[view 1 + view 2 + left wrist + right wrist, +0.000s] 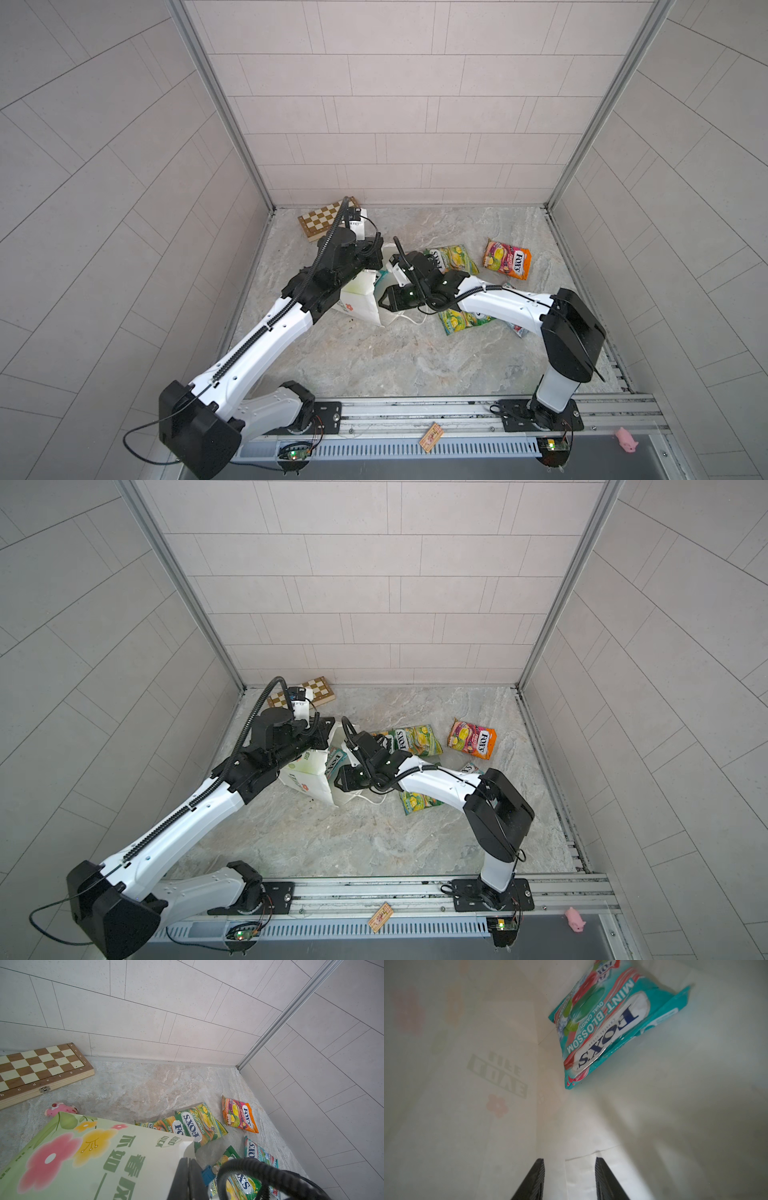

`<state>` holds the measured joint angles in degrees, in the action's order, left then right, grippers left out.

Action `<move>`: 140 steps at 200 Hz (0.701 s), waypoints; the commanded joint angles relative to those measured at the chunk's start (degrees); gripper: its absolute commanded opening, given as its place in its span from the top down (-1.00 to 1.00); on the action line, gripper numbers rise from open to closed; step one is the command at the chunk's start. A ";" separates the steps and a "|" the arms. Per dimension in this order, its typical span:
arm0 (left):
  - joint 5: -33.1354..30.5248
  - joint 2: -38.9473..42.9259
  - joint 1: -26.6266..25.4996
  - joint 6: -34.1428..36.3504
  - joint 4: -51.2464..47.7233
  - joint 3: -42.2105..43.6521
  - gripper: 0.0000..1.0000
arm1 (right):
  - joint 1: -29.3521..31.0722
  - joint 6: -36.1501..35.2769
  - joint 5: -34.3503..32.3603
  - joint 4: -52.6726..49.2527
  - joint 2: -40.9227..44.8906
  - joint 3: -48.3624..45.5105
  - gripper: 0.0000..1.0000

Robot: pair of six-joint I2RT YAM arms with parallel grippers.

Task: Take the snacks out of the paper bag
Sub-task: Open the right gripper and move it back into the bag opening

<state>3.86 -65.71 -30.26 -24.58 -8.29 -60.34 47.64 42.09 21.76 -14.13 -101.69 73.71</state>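
While the left gripper (188, 1168) pinches the rim of the tipped paper bag (93, 1157) a little left of the middle of the table (374, 361), the half-open, empty right gripper (569, 1160) inside may shove the Mint Blossom packet (608, 1026) deeper.

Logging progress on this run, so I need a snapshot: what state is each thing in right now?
paper bag: tipped on its side, mouth open
left gripper: fingers shut on the paper bag's edge
right gripper: inside the bag, fingers apart, holding nothing
mint packet: inside the bag, not gripped
pink-orange packet: out of the bag, lying flat
green-yellow packets: out, two of them overlapping
chessboard: closed
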 commanded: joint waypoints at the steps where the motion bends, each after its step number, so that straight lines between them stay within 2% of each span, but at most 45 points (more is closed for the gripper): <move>1: 0.54 1.56 0.37 0.67 2.45 0.73 1.00 | 0.18 4.35 -3.00 -0.45 -2.55 3.18 0.15; 93: 0.92 1.48 0.37 0.54 2.76 0.83 1.00 | 0.89 16.24 -7.49 4.89 -10.26 6.64 0.10; 140: 1.51 1.45 0.47 0.50 2.90 0.76 1.00 | 1.11 19.60 -10.81 7.61 -12.32 7.37 0.07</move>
<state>4.67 -65.25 -30.06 -24.58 -7.60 -59.83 48.38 58.11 13.91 -9.06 -112.20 79.61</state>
